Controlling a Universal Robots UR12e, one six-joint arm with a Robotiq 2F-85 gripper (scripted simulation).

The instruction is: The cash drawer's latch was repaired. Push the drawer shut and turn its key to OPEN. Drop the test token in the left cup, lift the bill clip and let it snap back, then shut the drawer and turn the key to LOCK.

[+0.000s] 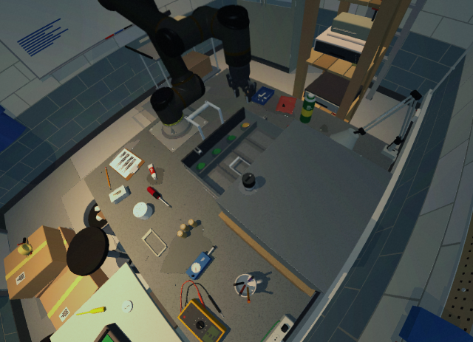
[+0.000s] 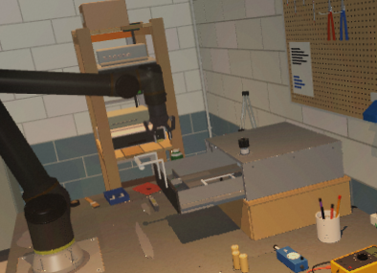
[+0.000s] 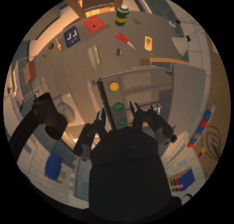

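The cash drawer (image 1: pixel 225 151) stands pulled out of the grey register box (image 1: pixel 305 193), whose top carries the black key knob (image 1: pixel 248 180). A row of cups runs along the drawer's front: one holds an orange token (image 3: pixel 114 86) and the others hold green discs (image 3: pixel 118 107). The white bill clip (image 1: pixel 240 165) lies in a bill compartment behind them. My gripper (image 1: pixel 242 89) hangs open and empty above the drawer's far front corner, near the orange token's cup; from the wrist camera its fingers (image 3: pixel 118 111) frame the green discs.
A wooden shelf rack (image 1: pixel 344 44) stands behind the bench, with a green can (image 1: pixel 307 107), red pad (image 1: pixel 285 104) and blue tray (image 1: pixel 263 95) at its foot. A white handle frame (image 1: pixel 204 115) stands beside the drawer front. A desk lamp (image 1: pixel 378 121) stands beyond the box.
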